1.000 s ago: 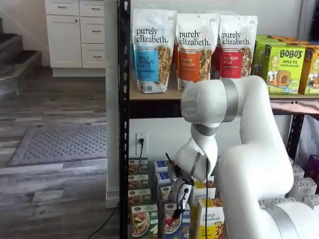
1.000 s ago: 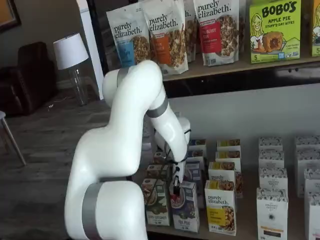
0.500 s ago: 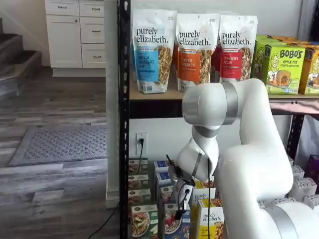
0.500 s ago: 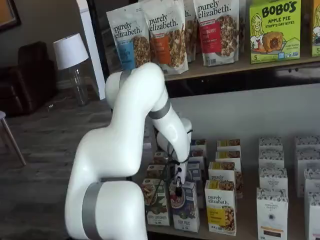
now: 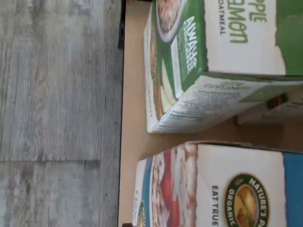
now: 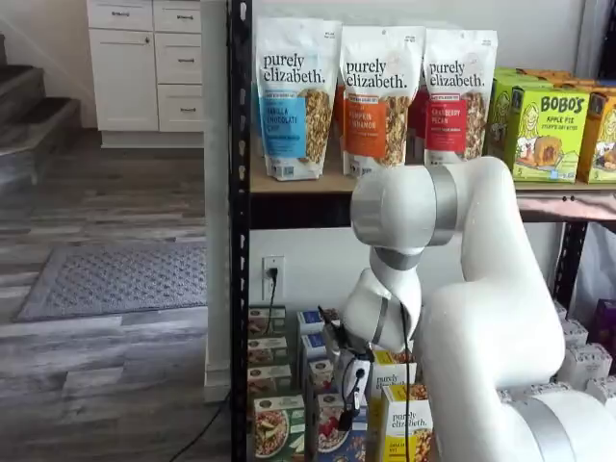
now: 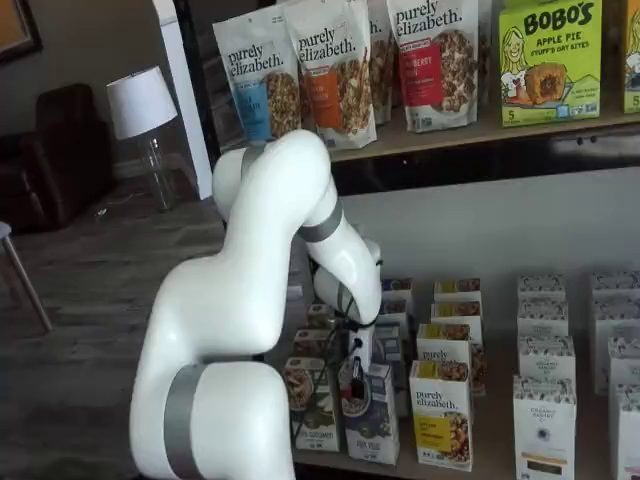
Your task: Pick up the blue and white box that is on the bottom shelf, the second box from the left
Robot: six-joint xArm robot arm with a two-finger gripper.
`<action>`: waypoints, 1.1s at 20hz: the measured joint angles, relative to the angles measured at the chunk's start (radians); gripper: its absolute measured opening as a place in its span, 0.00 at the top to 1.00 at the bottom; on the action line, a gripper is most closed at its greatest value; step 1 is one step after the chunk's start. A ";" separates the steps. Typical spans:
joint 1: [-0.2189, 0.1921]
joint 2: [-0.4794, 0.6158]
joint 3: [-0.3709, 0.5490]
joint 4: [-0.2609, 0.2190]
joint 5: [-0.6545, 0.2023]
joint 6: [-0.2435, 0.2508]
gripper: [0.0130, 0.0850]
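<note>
- The blue and white box (image 7: 371, 412) stands upright at the front of the bottom shelf (image 7: 480, 466), just beside the green-and-white carton (image 7: 312, 405) on one side and the yellow-and-white carton (image 7: 440, 413) on the other; the wrist view shows its white top (image 5: 236, 184) with a narrow gap of tan shelf board before the green carton.
- The gripper (image 7: 354, 378) hangs right over the box's top. The black fingers show side-on with no gap to be seen, yet the jaws read as standing at their widest, with nothing between them.
- To do this step well, I judge the jaws should come straight down astride the box's front and back, staying centred so that neither finger catches a neighbouring carton, and should close only once well below the top edge.
- Compared with a second ago, the arm's elbow has swung slightly and the gripper sits a little lower and nearer the box top (image 6: 339, 409) in both shelf views; no carton has shifted.
</note>
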 joint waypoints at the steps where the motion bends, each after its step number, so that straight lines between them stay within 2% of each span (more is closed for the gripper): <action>1: 0.000 0.002 -0.002 -0.017 0.004 0.015 0.00; 9: -0.002 0.011 -0.005 -0.074 0.016 0.062 0.00; 16: 0.003 0.025 -0.005 -0.070 -0.006 0.060 0.00; 17: 0.002 0.026 -0.006 -0.069 -0.005 0.059 0.06; 20: 0.000 0.027 -0.008 -0.059 0.001 0.049 0.11; 22: -0.001 0.027 -0.008 -0.060 0.002 0.048 0.22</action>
